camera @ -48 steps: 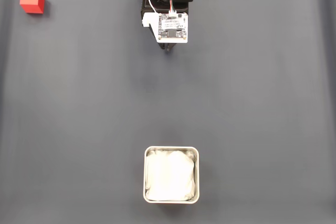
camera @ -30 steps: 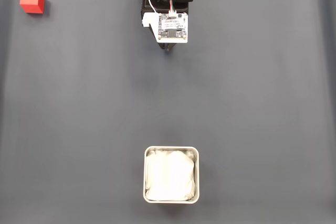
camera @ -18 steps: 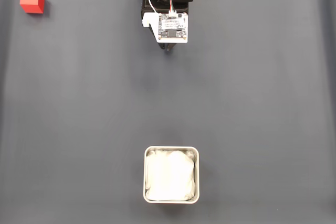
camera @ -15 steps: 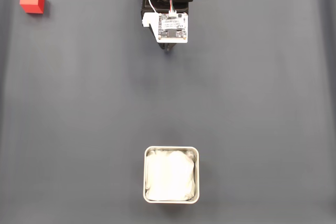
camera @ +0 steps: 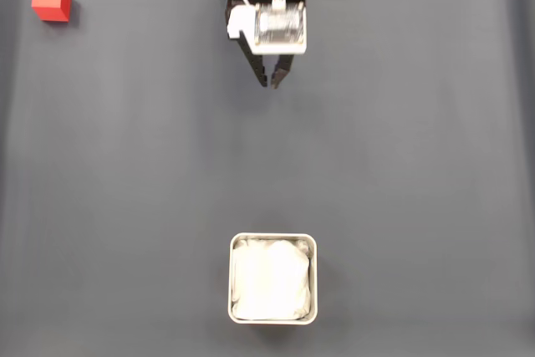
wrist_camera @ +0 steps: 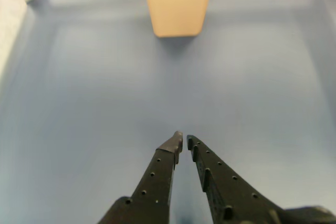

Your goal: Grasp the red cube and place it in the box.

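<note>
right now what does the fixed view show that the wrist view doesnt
The fixed view alone takes in the red cube, sitting untouched at the top left of the dark mat, and the box's white lining seen from straight above. The wrist view alone shows the box's outer side wall and the fingers up close, tips nearly touching with nothing between them. Both views share the box, the gripper and the mat.

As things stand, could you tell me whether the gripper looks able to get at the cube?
Probably yes. In the fixed view the cube sits alone near the top-left corner of the dark mat, with nothing lying between it and the gripper. The fingertips are nearly together, so the gripper would need to open first.
</note>
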